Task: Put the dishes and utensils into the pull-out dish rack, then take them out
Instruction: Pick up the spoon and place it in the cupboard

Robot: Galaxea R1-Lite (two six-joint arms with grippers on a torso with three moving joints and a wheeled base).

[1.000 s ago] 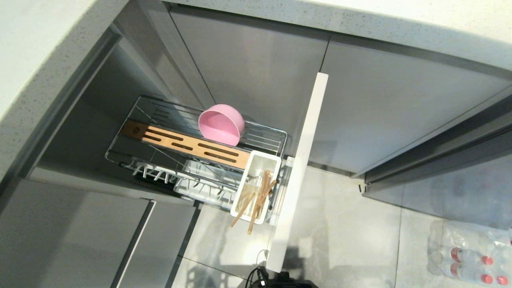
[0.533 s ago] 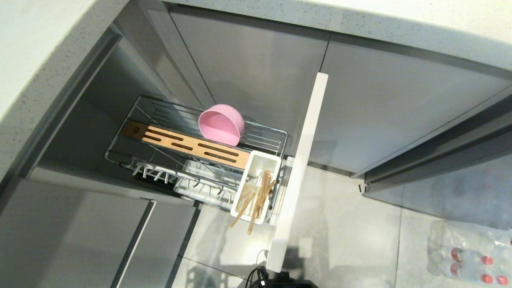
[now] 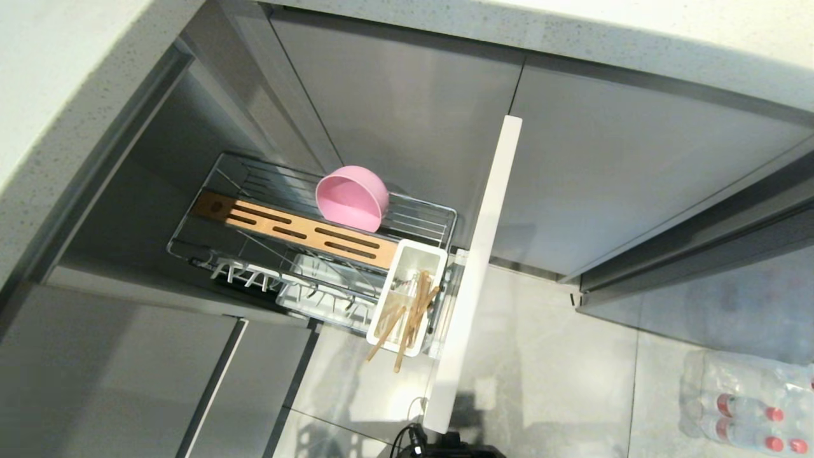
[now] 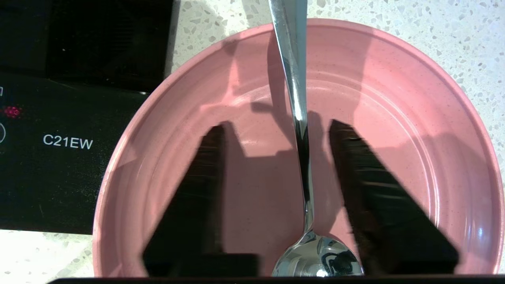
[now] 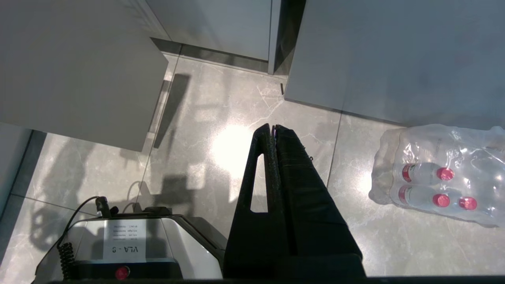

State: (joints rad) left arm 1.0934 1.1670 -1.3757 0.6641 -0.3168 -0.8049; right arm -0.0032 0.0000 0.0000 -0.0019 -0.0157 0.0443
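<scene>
Left gripper (image 4: 276, 130) straddles spoon (image 4: 302, 130) over plate (image 4: 394, 118).

The bowl (image 3: 351, 197) sits in the rack (image 3: 439, 210) behind the wooden strip (image 3: 299, 232); chopsticks (image 3: 407, 318) stand in the cup (image 3: 413, 254) at its front corner. The spoon (image 4: 300, 130) lies across the plate (image 4: 394, 98) beside the cooktop (image 4: 71, 118).

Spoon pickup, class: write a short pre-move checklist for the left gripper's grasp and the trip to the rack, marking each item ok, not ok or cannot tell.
1. Spoon handle lies between the left gripper fingers: ok.
2. Fingers clamped on the handle: not ok, gaps show on both sides.
3. Spoon resting in the pink plate: ok.
4. Utensil cup has room beside the chopsticks: ok.
5. Right gripper parked away, over the floor: ok.
6. Free path to the rack: cannot tell.
</scene>
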